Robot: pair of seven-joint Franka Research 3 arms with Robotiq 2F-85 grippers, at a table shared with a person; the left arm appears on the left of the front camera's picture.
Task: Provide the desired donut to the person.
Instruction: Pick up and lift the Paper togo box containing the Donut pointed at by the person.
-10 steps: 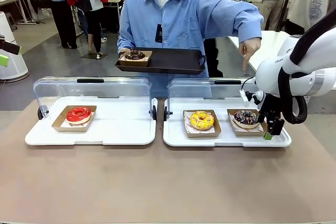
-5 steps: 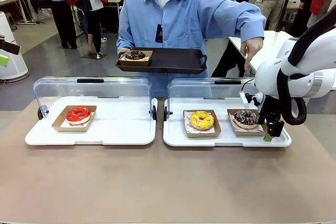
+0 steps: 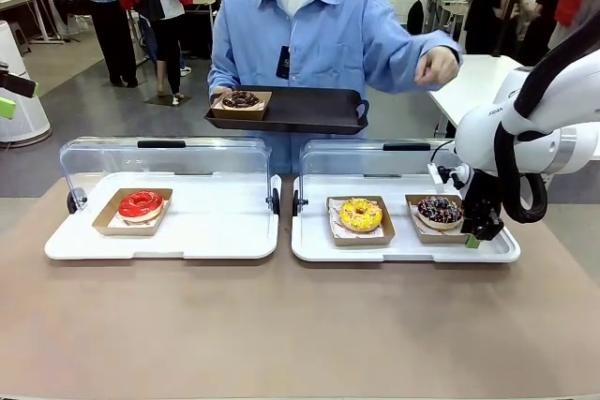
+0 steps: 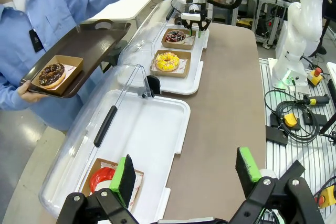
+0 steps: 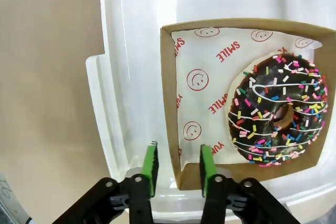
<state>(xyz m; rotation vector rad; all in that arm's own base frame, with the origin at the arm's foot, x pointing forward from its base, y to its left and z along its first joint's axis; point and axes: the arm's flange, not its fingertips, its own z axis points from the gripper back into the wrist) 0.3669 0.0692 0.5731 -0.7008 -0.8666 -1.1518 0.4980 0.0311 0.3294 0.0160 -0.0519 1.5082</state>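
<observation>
Donut with sprinkles (image 5: 278,111) lies in cardboard box (image 5: 169,103) | right gripper (image 5: 178,153) narrow, astride box wall, not touching it | left gripper (image 4: 186,169) wide, empty

My pads (image 5: 151,167) are matt green, rubbery-looking. The sprinkled donut (image 5: 262,103) wears a glossy chocolate glaze, on thin printed paper (image 5: 205,82) inside a matt brown cardboard box (image 5: 169,103). Beneath, the white tray (image 5: 131,77) is smooth, shiny plastic; its lid (image 3: 375,160) clear plastic. The tabletop (image 5: 47,77) looks matt and smooth. The person's shirt (image 3: 328,39) is blue cloth.
</observation>
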